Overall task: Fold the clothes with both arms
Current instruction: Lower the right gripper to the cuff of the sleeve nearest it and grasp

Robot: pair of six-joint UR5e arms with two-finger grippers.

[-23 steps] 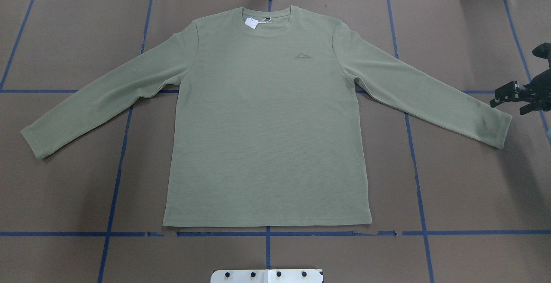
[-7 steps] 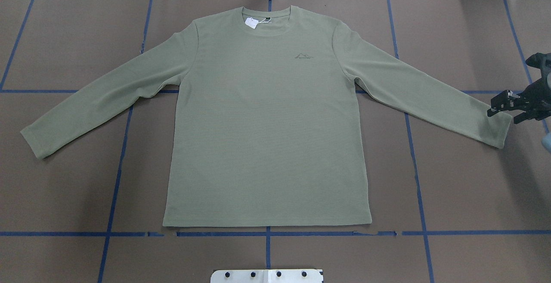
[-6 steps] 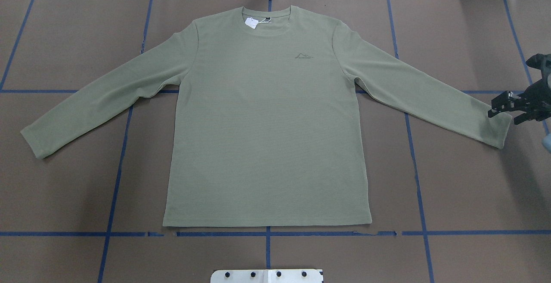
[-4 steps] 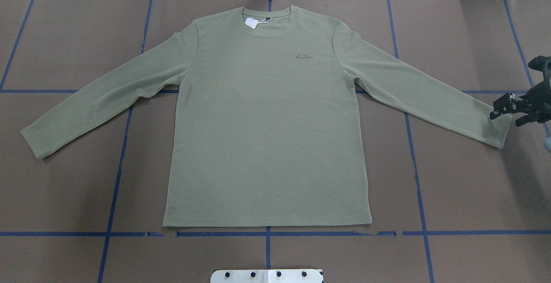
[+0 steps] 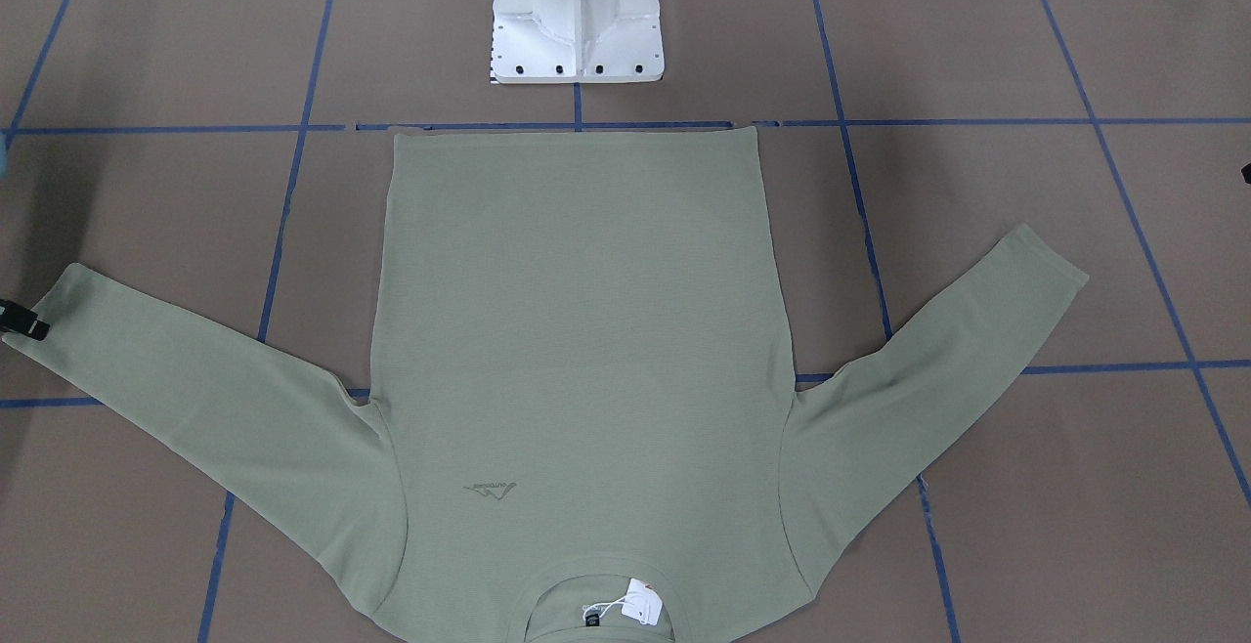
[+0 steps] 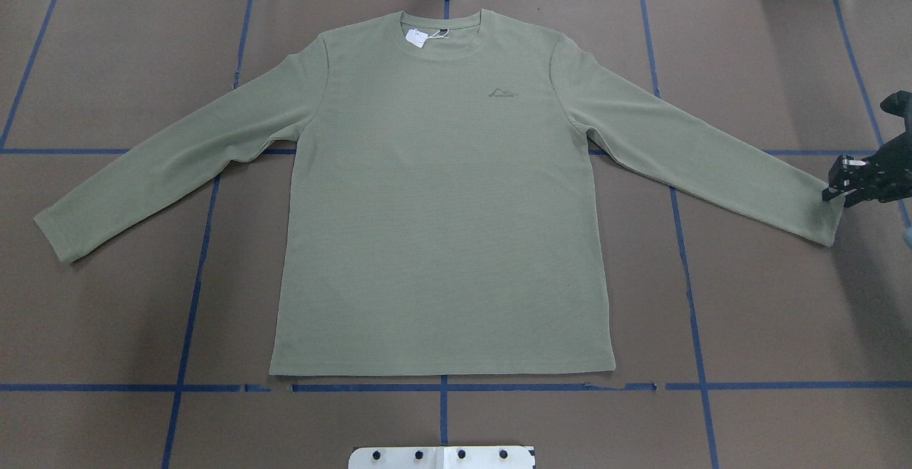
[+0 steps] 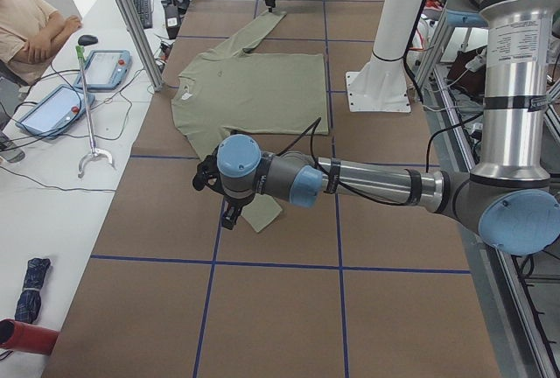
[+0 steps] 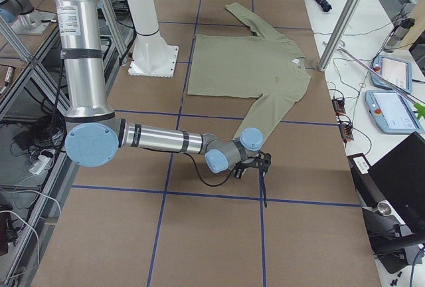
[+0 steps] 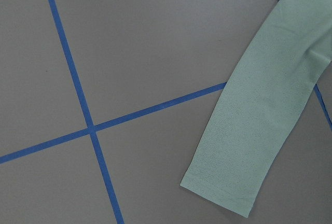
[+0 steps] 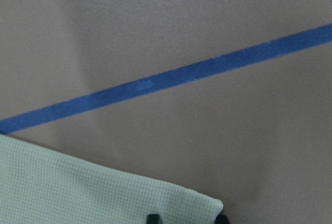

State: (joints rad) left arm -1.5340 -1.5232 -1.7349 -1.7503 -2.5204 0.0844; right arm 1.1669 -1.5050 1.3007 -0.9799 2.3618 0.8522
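The pale sage-green shirt [image 6: 442,205] lies flat and face up, sleeves spread, collar with its white hang tag [image 6: 416,37] away from the robot. My right gripper [image 6: 839,182] is low at the far corner of the right-hand sleeve's cuff [image 6: 819,205]. In the right wrist view its two fingertips [image 10: 152,217] stand apart on either side of that cuff corner [image 10: 104,187], so it is open. It also shows in the front view [image 5: 24,321]. My left gripper [image 7: 229,218] hangs high beside the other cuff [image 9: 223,198]; I cannot tell whether it is open or shut.
The white pedestal base [image 5: 579,13] stands just behind the shirt's hem. Blue tape lines [image 6: 189,312] grid the brown table cover. An operators' desk with tablets [image 7: 105,67] and a seated person [image 7: 26,28] runs along the far side.
My right gripper was already close by and has dropped onto the far corner of the cuff. The shirt has not moved.
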